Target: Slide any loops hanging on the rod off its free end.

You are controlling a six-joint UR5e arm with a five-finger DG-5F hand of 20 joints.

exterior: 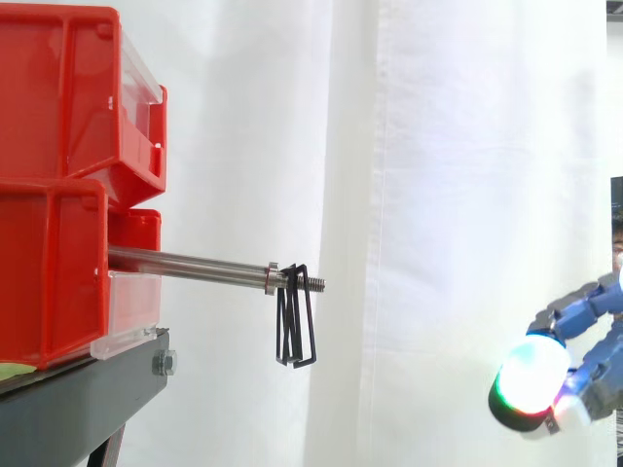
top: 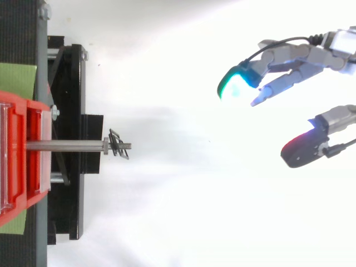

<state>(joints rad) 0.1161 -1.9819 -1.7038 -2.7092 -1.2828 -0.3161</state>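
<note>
Nearest us, low at the right edge of the side view, our hand [exterior: 594, 362] hangs in open air with its fingers spread and relaxed, holding nothing. From above, we see the fingers [top: 289, 55] reach left with a green-glowing pad [top: 236, 82] leading, and the thumb [top: 303, 149], glowing red, set well apart from them. The hand points toward the rod [exterior: 185, 262] but is well clear of it, and lower than it in the side view.

Moving outward, black loops [exterior: 295, 326] hang on the rod's threaded tip, just past a nut [exterior: 272, 278] and close to the free end. We cannot tell how many there are. The rod runs level out of the lower of two stacked red bins [exterior: 54, 272], which sit on a black stand [exterior: 83, 399]. A white curtain [exterior: 438, 146] lies behind.
</note>
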